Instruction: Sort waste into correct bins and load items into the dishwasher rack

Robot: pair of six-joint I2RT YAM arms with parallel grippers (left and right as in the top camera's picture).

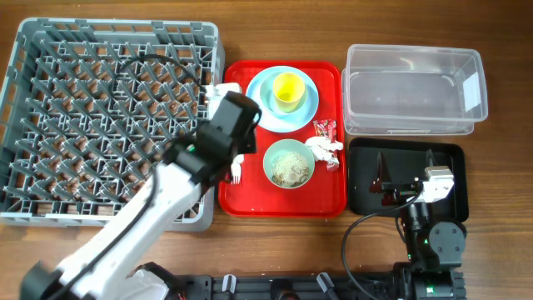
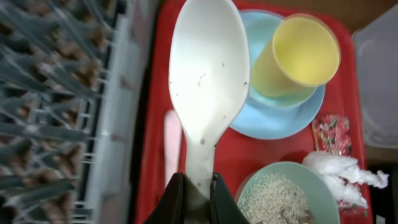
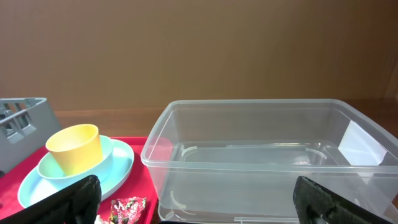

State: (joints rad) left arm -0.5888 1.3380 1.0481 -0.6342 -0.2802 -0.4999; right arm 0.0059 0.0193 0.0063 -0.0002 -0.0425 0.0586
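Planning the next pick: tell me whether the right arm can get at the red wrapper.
Probably yes. The wrapper lies near the red tray's right edge, partly under the napkin; the right end effector is open and empty over the neighbouring black tray.

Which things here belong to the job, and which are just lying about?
Job: grey pegged rack, clear plastic tub, glossy black tray, white plastic spoon, white fork, yellow cup, light blue plate, pale green bowl, rice scraps, crumpled white napkin, shiny red wrapper.
Other: flat red tray, wooden table.
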